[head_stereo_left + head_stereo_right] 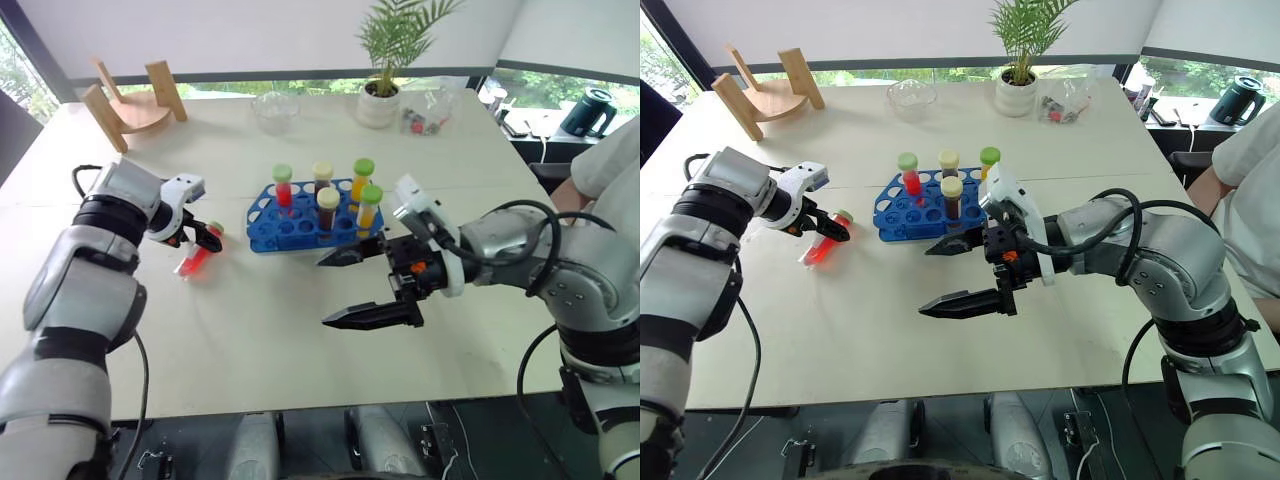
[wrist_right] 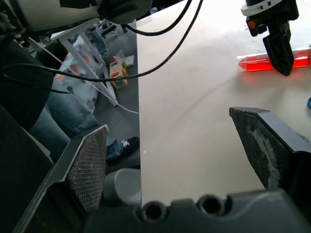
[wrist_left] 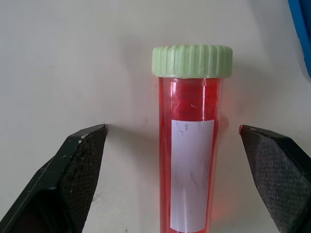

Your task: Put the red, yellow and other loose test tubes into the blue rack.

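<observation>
R gripper (image 1: 368, 285) sits nearest, over bare table (image 1: 300, 350) just in front of the blue rack (image 1: 262, 228), claw spread wide, nothing in it. It hangs close to the rack's front edge; a careless swing could knock the rack or the tubes standing in it.

L gripper (image 1: 203, 240) is down at the one loose tube left on the table, the red tube (image 1: 193, 262) w/ pale green cap and white label, lying flat just left of the rack. Claw spread, one finger (image 3: 77, 170) each side of the tube, not touching yet per the L wrist view.

Risks, as I judge them:
- tube is round and lying on its side, so if one finger lands first it'll prob roll off or squirt out.
- grip high on the body, near the cap, means it may tilt when lifted.
- fingers closing too low could scrape the table.

Rack already holds five capped tubes (image 1: 327, 210): red, dark, yellow-orange ones, bunched mid to right. Free holes on the left end, nearest the L arm, so the path looks open.

Farther back: wooden curved stand (image 1: 130, 105), clear glass bowl (image 1: 275, 110), potted plant (image 1: 385, 70), clear bag of small items (image 1: 428, 115). Person's sleeve (image 1: 612, 170) at far right edge. None in the way.
</observation>
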You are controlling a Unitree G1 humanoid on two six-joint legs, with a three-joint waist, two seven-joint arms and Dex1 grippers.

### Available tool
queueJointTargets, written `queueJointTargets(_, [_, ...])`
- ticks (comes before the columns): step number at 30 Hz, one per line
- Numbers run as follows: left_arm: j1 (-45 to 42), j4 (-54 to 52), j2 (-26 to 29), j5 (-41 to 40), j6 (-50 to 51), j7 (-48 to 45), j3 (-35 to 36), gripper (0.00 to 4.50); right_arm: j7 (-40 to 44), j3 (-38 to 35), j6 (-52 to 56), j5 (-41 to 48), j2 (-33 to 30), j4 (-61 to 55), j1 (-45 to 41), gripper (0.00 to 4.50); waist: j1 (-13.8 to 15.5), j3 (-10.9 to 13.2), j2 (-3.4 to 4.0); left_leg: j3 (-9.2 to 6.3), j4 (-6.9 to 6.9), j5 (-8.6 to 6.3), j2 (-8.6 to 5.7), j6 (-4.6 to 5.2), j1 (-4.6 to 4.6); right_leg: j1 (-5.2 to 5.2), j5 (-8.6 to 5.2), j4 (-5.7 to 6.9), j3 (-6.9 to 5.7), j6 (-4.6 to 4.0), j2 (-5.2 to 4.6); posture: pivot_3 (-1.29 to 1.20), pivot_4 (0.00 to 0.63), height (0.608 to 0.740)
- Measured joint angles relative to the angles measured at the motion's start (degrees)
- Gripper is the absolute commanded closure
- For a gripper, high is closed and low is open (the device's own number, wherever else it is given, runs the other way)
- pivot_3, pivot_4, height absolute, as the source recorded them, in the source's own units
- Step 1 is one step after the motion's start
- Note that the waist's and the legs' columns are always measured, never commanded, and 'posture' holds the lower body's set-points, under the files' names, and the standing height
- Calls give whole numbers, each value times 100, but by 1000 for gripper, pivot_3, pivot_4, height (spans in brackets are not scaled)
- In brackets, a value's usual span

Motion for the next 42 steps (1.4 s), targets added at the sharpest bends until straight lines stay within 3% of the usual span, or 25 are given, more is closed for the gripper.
queueJointTargets(1, [-43,157,-82,117,-137,-14,-1,0,-48,-10,2,0,11,0,18,81,0,-3,4,0,5,0,0,0,2,5,0,0,0,0,0,0,150,740])
queueJointTargets(4, [-124,436,-253,401,-407,35,1,925,-138,-38,8,2,32,19,84,0,2,-7,11,-3,10,0,0,0,9,18,0,0,0,0,0,0,150,740])
queueJointTargets(8, [-225,695,-422,700,-665,61,79,2913,-278,-38,8,-12,69,75,144,0,9,-7,12,-5,11,0,-1,1,7,19,0,0,0,4,0,0,150,740])
queueJointTargets(10, [-251,740,-471,774,-689,61,155,3664,-322,-38,8,-14,95,89,197,0,23,-7,12,-6,11,-3,-2,5,6,19,-1,0,-1,7,0,0,150,740])
queueJointTargets(14, [-259,782,-495,827,-654,166,476,3684,-363,-36,-11,-96,91,92,303,0,67,-7,13,-8,10,-4,-2,8,6,19,-2,0,-3,7,0,0,150,740])
queueJointTargets(20, [-185,324,101,-147,-811,254,2155,3684,-611,-165,-372,-562,112,264,958,0,104,18,-30,-16,14,-4,0,7,-45,-28,1,0,-14,10,-1,0,150,740])
queueJointTargets(24, [1411,-2661,489,-1556,-1243,-151,3961,3684,-968,-704,-1063,-752,653,367,1173,0,-5,19,-29,-7,3,-7,14,7,-49,-38,2,-2,-7,9,-11,0,150,740])
queueJointTargets(28, [2450,-4994,-72,-2590,-1232,369,5095,3684,-944,-881,-1232,-748,714,484,1142,0,28,20,-30,-17,14,-7,8,7,-54,-34,1,0,-18,8,-17,0,150,740])
queueJointTargets(31, [3053,-6406,-710,-2999,-1587,714,5145,3684,-728,-904,-1048,-500,703,714,1017,0,110,21,-31,-11,26,-5,-1,4,-30,-3,12,-3,-10,24,-20,0,150,740])
queueJointTargets(33, [3241,-6790,-934,-3063,-1760,931,5027,3684,-584,-890,-1000,-476,664,877,894,0,123,22,-32,-7,29,-4,-3,3,-15,13,16,-7,-6,26,-16,0,150,740])
queueJointTargets(42, [3978,-6848,-1635,-2876,-3053,1390,4261,3684,-190,-800,-1008,-754,493,1377,630,0,90,21,-32,-6,23,-7,1,9,2,27,15,-13,0,25,-3,0,150,740])
